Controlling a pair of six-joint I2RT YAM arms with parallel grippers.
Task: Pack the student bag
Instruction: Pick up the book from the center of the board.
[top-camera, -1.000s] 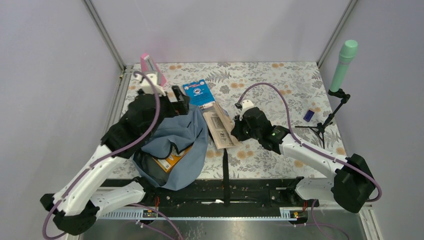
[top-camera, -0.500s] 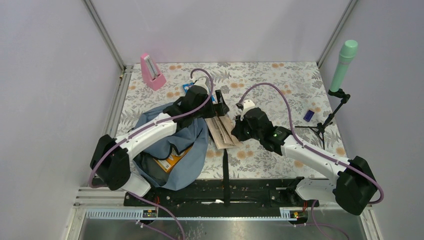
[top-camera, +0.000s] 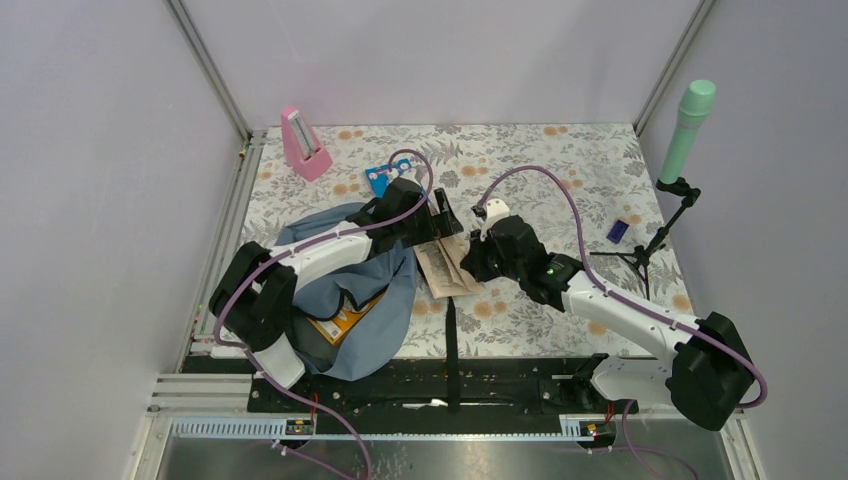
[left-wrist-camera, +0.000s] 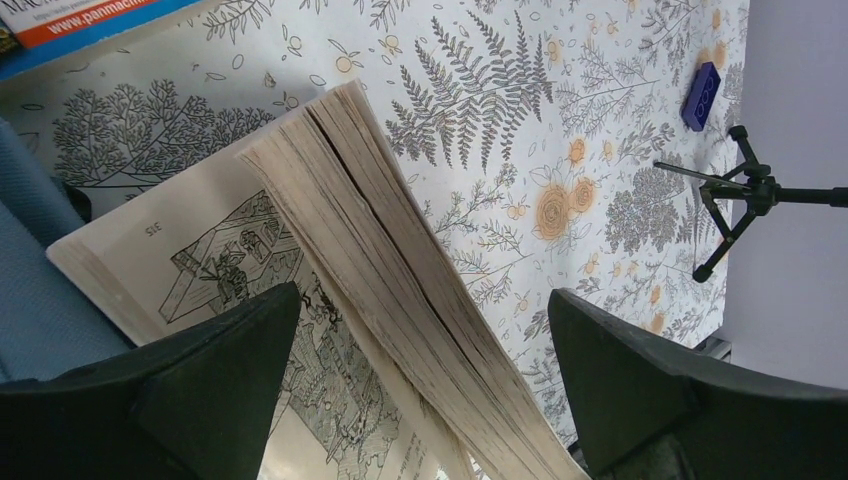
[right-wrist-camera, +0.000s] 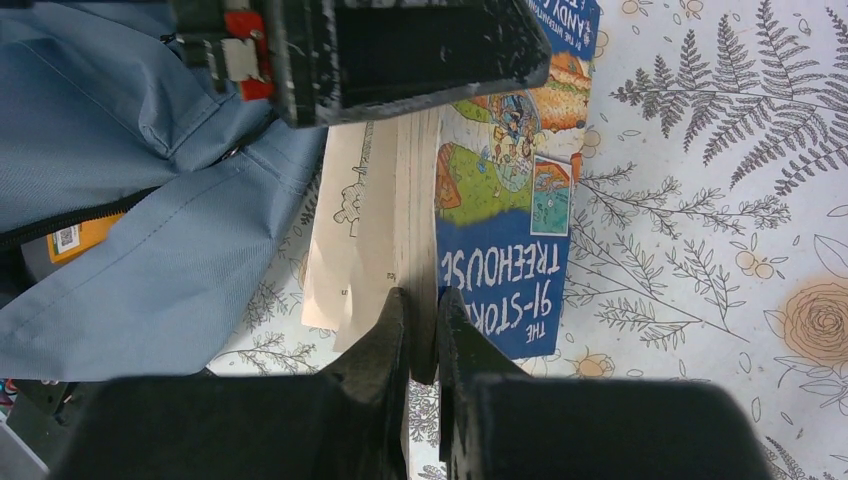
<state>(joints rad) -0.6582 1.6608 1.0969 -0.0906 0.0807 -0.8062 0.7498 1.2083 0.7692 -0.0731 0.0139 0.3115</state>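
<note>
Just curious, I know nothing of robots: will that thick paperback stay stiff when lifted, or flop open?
Probably floppy: the paperback already splays open, pages fanned. The right pincer seems to pinch only part of its thickness, so the rest would likely sag. It looks thick, so it is probably fairly heavy for its size.

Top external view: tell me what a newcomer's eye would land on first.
The grey-blue student bag slumps open at the near left, something orange showing inside. Right beside it, mid-scene, lies an open book: the right tool pinches its pages, while the left tool straddles it, open.
</note>
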